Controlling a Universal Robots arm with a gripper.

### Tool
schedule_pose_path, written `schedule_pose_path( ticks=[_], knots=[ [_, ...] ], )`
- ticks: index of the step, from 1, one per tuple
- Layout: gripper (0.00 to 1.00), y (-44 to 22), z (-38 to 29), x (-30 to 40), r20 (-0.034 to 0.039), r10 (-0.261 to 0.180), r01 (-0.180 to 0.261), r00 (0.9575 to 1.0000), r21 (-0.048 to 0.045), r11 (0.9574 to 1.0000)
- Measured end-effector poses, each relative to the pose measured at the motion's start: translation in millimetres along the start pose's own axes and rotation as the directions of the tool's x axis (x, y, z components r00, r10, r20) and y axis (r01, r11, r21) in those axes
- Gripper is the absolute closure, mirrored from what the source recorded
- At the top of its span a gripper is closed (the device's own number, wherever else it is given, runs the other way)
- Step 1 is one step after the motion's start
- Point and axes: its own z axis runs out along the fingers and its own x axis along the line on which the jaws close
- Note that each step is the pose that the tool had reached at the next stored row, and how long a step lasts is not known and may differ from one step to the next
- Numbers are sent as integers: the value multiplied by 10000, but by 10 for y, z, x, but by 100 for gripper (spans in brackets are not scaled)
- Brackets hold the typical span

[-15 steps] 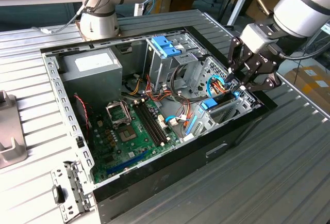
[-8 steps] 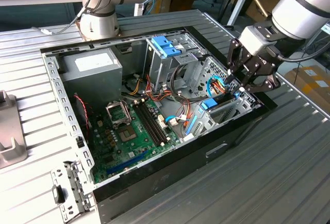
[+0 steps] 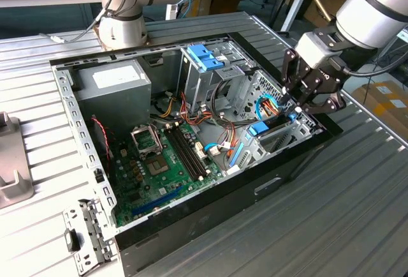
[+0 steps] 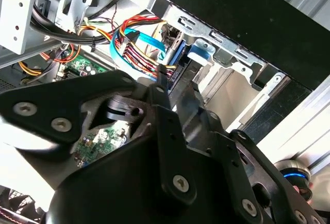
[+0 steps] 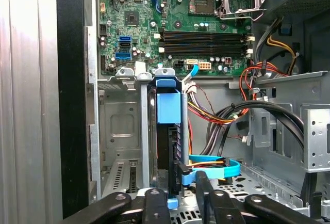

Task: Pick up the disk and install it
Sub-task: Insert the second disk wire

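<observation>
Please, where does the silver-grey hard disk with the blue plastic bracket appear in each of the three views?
Exterior view: the silver-grey disk with the blue bracket sits in the drive bay, just below the black gripper.
First wrist view: it stands on edge in the metal bay.
Second wrist view: its blue edge shows just beyond the gripper.
Shared landmark: the light-blue flat cable beside it.
</observation>
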Motion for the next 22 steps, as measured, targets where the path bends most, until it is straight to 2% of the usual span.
schedule_pose_path(
  ticks=[3, 10, 16, 20, 21, 22],
  knots=[
    [84, 0, 0, 0, -3, 0, 0, 10000, 0, 10000],
    [84, 5, 0, 1, -8, 1, -1, 10000, 1, 10000],
    [84, 137, 1, 10, -5, -7, 7, 10000, 51, 10000],
    [84, 154, 1, 11, -6, -7, 7, 10000, 55, 10000],
    [84, 154, 1, 12, -6, -10, 10, 10000, 73, 10000],
    [84, 155, 2, 12, -3, -18, 18, 10000, 146, 9999]
  ],
)
